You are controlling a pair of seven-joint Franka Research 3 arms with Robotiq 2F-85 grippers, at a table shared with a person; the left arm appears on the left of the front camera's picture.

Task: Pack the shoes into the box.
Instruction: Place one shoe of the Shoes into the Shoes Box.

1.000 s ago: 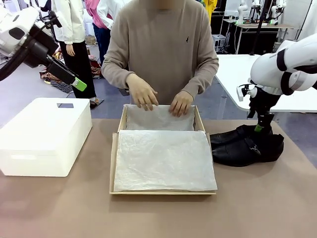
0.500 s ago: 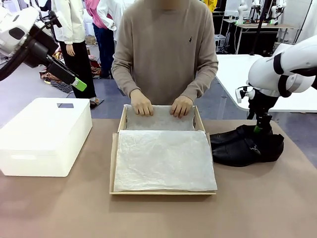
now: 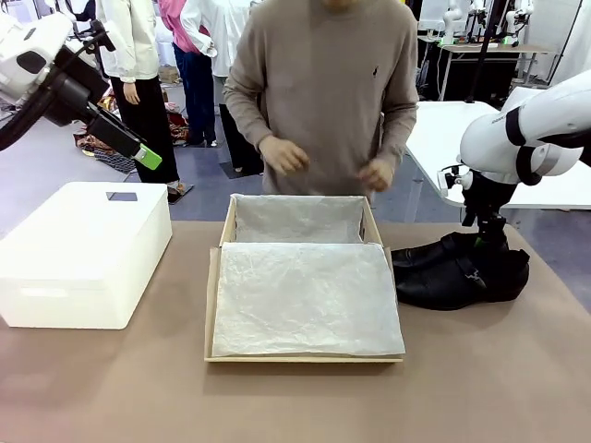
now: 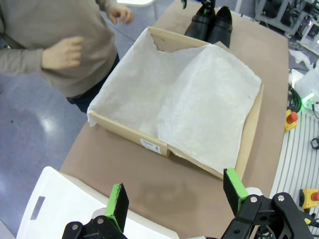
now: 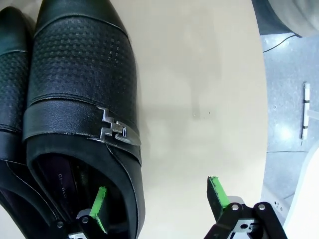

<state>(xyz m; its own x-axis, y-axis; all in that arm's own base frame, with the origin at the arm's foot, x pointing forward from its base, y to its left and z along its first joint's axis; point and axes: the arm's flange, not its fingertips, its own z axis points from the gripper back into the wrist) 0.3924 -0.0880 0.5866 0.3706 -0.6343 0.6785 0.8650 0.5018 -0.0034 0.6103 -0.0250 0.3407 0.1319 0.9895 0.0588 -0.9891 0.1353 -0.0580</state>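
Shoes beside box — far one partly hidden, left gripper, right gripper both spread wide.

The left arm comes in high, and its wrist is tilted, so the left gripper hangs in the air and points down at a slant. Seen along its own fingers, its green pads stand wide apart, one at each side of the tool axis. The right arm is bent over, its wrist is nearly vertical, and the right gripper points straight down. Its fingers are also spread to the full width.
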